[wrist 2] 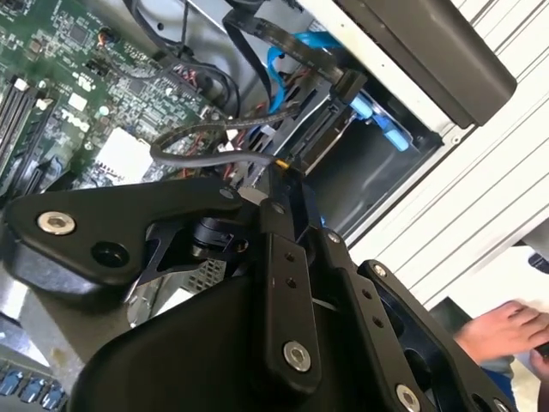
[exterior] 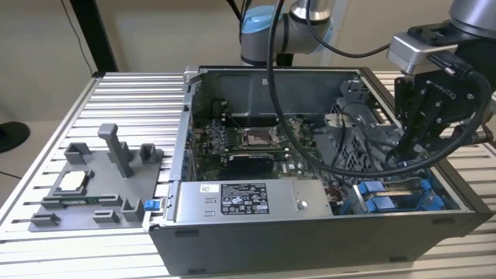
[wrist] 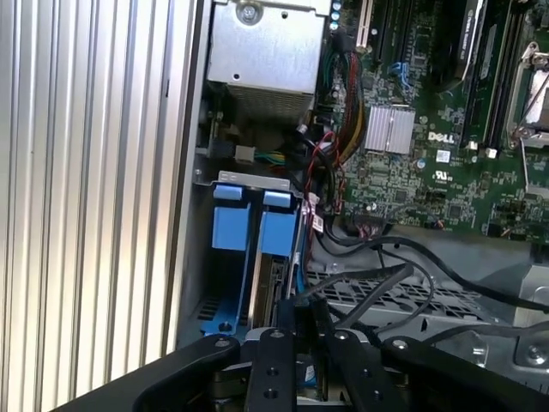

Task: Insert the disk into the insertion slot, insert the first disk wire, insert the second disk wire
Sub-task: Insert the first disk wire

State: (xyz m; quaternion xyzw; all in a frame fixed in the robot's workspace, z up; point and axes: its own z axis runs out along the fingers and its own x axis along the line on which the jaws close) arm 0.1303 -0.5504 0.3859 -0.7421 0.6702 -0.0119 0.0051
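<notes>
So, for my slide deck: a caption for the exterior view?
Black robot gripper reaching into the open grey computer case, close to the blue plastic drive carriers.

We see 2 bright blue tabs (wrist: 230,227) on the grey metal insertion slot (wrist: 253,178), and a green circuit board (wrist: 403,184) speckled with small silver and black parts. The power-supply box (exterior: 244,200) is grey with a black-and-white label. The cables (exterior: 270,87) are black, and the table (exterior: 132,99) is silver with parallel ridges.
</notes>
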